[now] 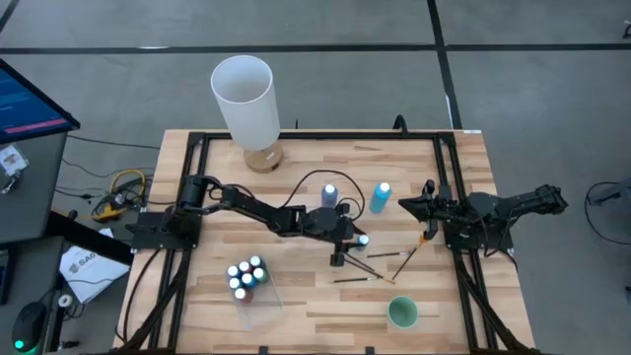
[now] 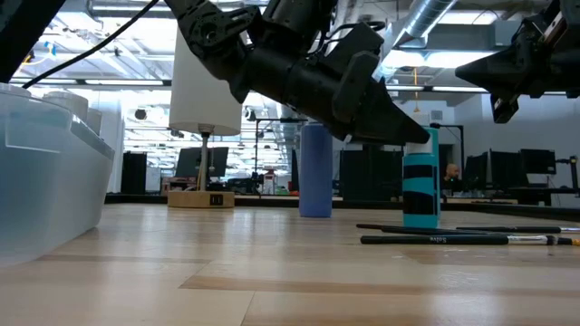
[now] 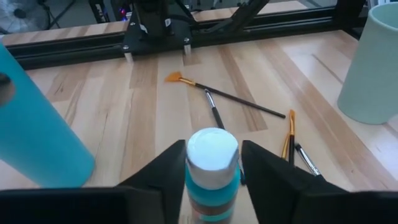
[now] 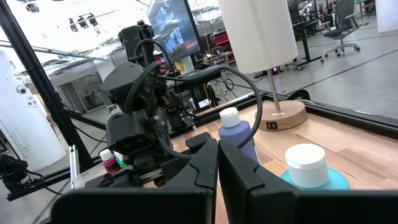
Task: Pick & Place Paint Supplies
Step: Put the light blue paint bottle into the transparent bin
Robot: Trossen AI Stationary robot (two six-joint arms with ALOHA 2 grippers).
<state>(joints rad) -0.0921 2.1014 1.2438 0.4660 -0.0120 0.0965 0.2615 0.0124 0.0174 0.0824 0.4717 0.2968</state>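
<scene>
A small teal bottle with a white cap [image 1: 363, 240] stands mid-table, between the fingers of my left gripper [image 3: 212, 171]. The left arm reaches there from the table's left. Two taller bottles stand just beyond it, one violet-blue [image 1: 328, 194] and one light blue [image 1: 381, 197]. Thin dark brushes [image 1: 375, 256] lie flat on the wood nearer the table's near edge. Several small bottles [image 1: 246, 276] stand in a clear box. My right gripper [image 1: 419, 205] is shut and hovers right of the light blue bottle, holding nothing. My left gripper pinches the teal bottle between its two fingers at the white cap and neck [image 3: 212, 149], one finger [image 3: 174, 171] on each side. The fingers slant down from the table's left [image 2: 399, 127]. The bottle is upright, and its base [image 2: 420, 222] looks to be on the table.
A tall white cylinder on a wooden base [image 1: 244, 99] stands at the far edge. A pale green cup [image 1: 401, 313] sits near the near right corner. The clear box [image 2: 45, 181] is near the left. Bare wood lies between the box and the brushes.
</scene>
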